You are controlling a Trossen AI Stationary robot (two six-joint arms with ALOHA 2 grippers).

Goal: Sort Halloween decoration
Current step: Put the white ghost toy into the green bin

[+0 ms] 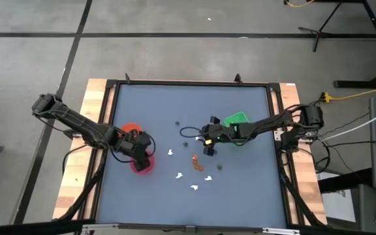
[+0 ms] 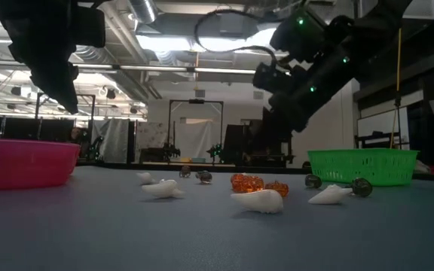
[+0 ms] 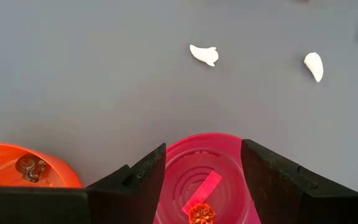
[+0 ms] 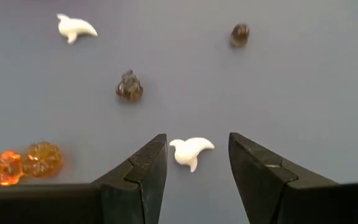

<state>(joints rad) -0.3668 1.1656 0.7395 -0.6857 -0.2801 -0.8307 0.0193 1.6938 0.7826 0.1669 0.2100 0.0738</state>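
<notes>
Blue-grey matting covers the table [image 1: 240, 196], and beyond it, in the low view, a workshop with ceiling lights is seen; the sorting is judged to be partly done, since most of the Halloween decoration [image 1: 194, 171] lies loose on the mat between the two arms.

Above the pink bowl [image 3: 207, 180] the left gripper [image 3: 202, 171] is held, its jaws partly open and nothing held between them; an orange piece [image 3: 201, 214] is seen lying in the bowl directly below the jaws, and a dark piece [image 3: 31, 167] rests in the orange bowl [image 3: 17, 167] just beside it; this is judged to be the release end of a placing step.

Over the loose pieces the right gripper [image 4: 197, 168] is poised, its jaws partly open and empty; a white piece [image 4: 191, 151] lies on the mat just ahead of the gap between the fingers [image 4: 140, 177], not yet enclosed; two orange pieces [image 4: 23, 163] lie off to one side of the jaws, two dark pieces [image 4: 129, 86] farther ahead, and another white piece [image 4: 74, 27] beyond those; the green tray [image 2: 364, 164] stands near this arm.

For the next move, a short advance and descent would be called for, so that the white piece is straddled before the jaws are closed; being small and irregular, it could slip or be pushed aside.
</notes>
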